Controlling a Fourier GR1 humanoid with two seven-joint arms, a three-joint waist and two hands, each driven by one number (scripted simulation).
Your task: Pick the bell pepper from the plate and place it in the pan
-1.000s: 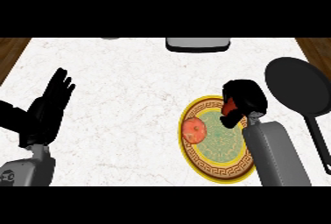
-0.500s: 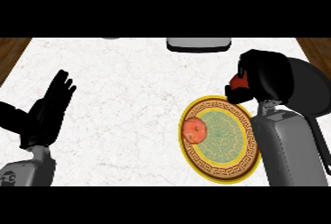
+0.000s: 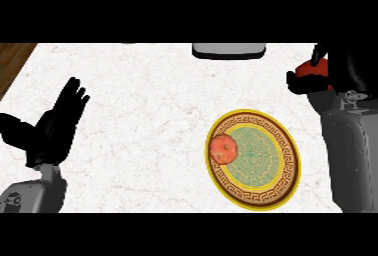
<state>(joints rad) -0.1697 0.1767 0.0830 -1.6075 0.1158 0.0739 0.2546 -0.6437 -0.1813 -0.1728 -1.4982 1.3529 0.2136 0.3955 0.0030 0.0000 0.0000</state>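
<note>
We see a white, marble-looking counter top [image 3: 148, 100] with faint grey veins and a smooth matt face, edged at top left by a strip of brown grained wood [image 3: 13, 60]. The round yellow-rimmed patterned plate [image 3: 255, 197] looks like smooth ceramic. Both black hands, left [image 3: 55, 125] and right [image 3: 332, 70], appear matt.

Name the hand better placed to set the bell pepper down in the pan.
Right. The right hand is already curled round the red bell pepper at the counter's right side. The left hand rests open at the left, holding nothing.
</note>
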